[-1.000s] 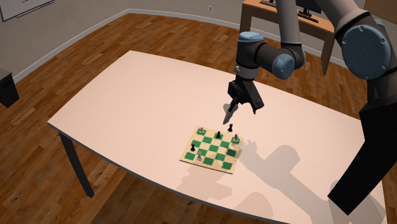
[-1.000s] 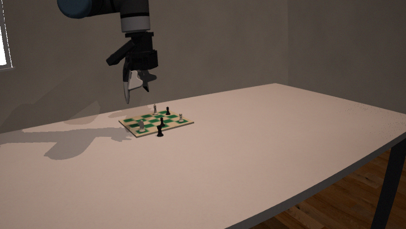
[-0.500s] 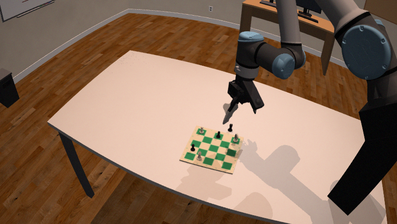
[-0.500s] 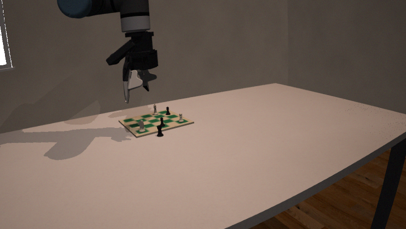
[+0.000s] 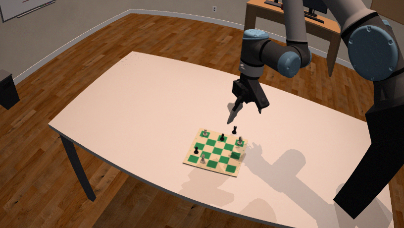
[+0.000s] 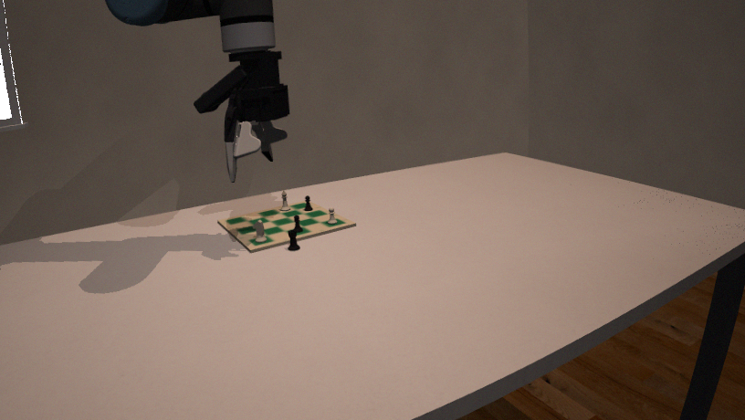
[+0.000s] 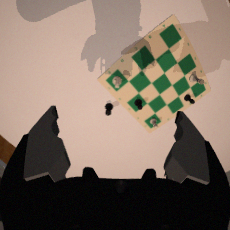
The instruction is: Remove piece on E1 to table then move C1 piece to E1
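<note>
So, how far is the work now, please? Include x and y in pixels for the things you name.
Done, it seems: one black piece (image 5: 234,130) (image 6: 293,241) (image 7: 108,108) stands upright beside the board (image 5: 208,150) (image 6: 339,224) (image 7: 160,70). In hand: nothing; the tool (image 5: 245,111) (image 6: 251,169) (image 7: 117,109) is open above the table (image 5: 141,99) (image 6: 443,260) (image 7: 95,150). Left: perhaps only checking E1; the edge letters are unreadable.

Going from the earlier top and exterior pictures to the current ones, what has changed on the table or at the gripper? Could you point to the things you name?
Nothing visibly changed. The gripper (image 5: 244,113) (image 6: 252,169) (image 7: 117,109) hangs open, clear of the board (image 5: 184,162) (image 6: 352,225) (image 7: 173,17). Five pieces stay on it, and the off-board black piece (image 5: 234,130) (image 6: 293,240) (image 7: 108,108) stays upright beside it.
</note>
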Controlling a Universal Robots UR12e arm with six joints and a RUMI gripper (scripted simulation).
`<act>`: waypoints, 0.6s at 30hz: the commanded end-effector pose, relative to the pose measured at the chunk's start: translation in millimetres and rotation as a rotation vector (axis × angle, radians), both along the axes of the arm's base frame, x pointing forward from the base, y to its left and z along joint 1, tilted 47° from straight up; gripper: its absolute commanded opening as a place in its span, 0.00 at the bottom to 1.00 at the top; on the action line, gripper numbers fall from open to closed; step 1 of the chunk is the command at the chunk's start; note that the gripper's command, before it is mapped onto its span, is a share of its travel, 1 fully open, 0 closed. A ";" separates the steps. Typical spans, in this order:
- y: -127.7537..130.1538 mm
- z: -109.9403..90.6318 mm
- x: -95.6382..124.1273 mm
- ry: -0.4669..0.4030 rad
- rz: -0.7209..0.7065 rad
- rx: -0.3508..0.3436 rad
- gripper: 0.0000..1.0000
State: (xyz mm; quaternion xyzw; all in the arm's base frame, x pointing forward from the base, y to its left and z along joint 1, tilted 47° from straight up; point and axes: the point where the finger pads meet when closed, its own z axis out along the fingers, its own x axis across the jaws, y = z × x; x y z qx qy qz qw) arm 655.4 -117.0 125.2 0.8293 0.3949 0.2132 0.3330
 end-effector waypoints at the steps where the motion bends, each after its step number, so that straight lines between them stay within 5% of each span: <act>1: 7.0 12.5 -10.8 -0.001 0.000 0.000 1.00; 18: 24.4 43.8 -38.9 -0.001 0.000 0.000 1.00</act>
